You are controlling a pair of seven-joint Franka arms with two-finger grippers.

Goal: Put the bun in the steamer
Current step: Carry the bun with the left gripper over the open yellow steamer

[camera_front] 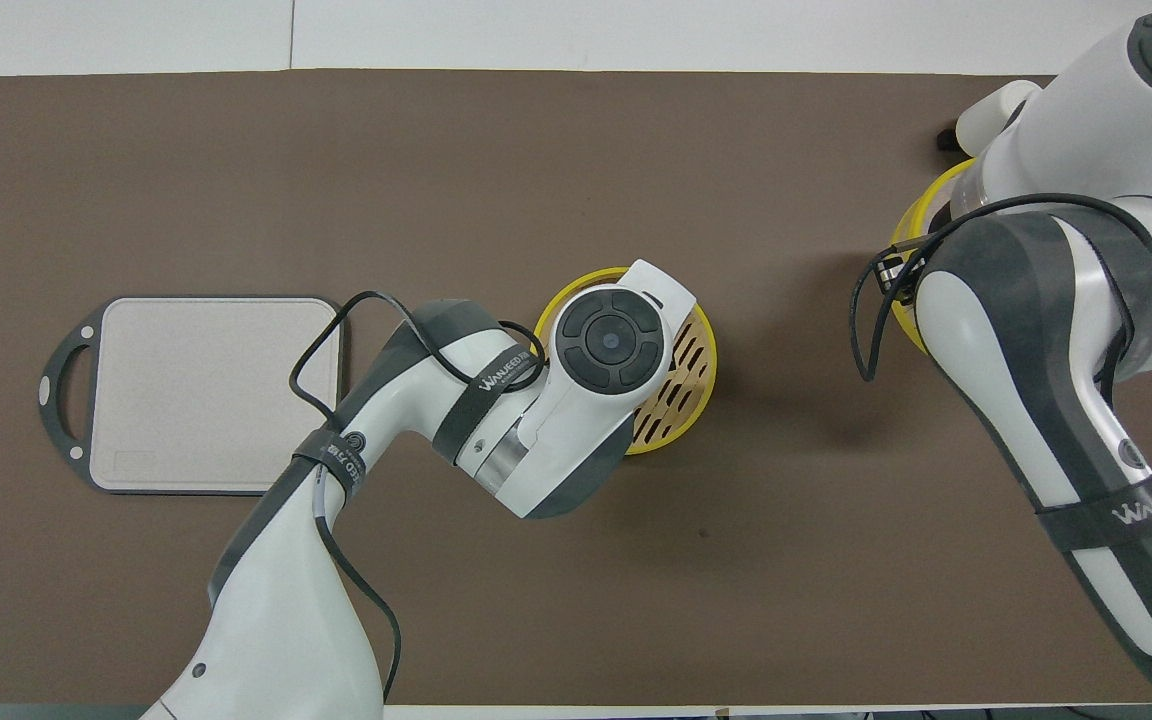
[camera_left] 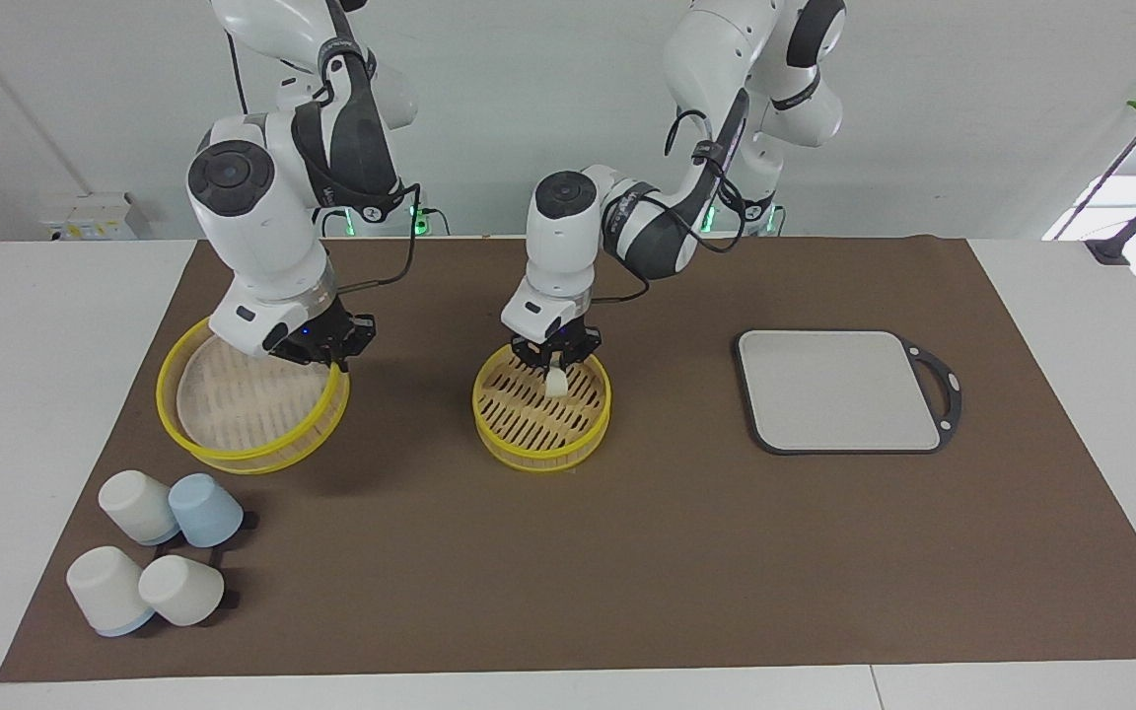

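The bun (camera_left: 556,383), a small cream lump, hangs in my left gripper (camera_left: 555,369), which is shut on it just above the slatted floor of the middle steamer tier (camera_left: 527,414). In the overhead view my left wrist covers the bun and most of that steamer tier (camera_front: 688,385). Toward the right arm's end of the table, my right gripper (camera_left: 336,361) is shut on the yellow rim of the second, wider steamer tier (camera_left: 233,409), which sits tilted. Only a slice of the second tier's rim (camera_front: 911,215) shows in the overhead view.
A grey board with a dark rim and handle (camera_left: 839,390) (camera_front: 206,390) lies toward the left arm's end of the brown mat. Several upturned pale and blue cups (camera_left: 159,547) cluster farther from the robots than the second tier.
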